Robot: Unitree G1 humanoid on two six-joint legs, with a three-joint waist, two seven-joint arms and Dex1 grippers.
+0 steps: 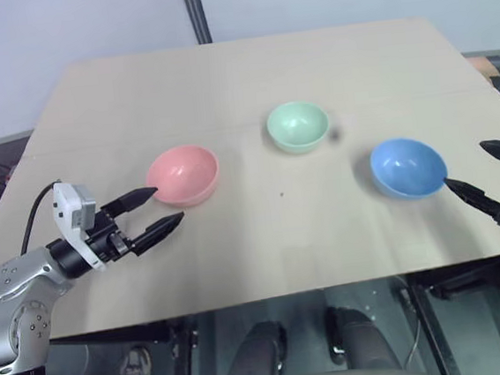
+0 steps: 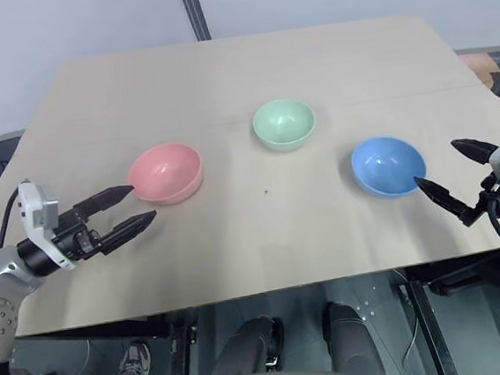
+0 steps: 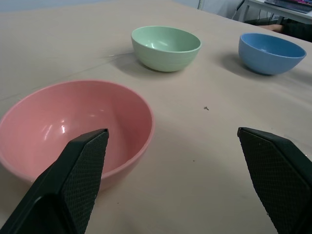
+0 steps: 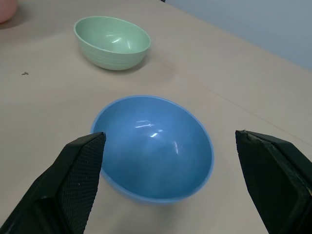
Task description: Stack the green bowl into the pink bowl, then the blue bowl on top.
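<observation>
While all three bowls sit apart on the table (image 1: 264, 239), no stacking is done. Left gripper (image 1: 158, 208), fingers spread, empty, sits just beside the pink bowl (image 1: 183, 174). Right gripper (image 2: 443, 171), likewise spread, flanks the blue bowl (image 2: 389, 165). Green bowl (image 1: 297, 126) lies beyond, between both.

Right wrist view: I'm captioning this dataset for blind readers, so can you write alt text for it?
An empty blue bowl sits upright on a tan table, seen between the two black fingers of the open right gripper. Beyond it stands an empty green bowl, apart from the blue one, and an edge of the pink bowl shows in one corner.
</observation>
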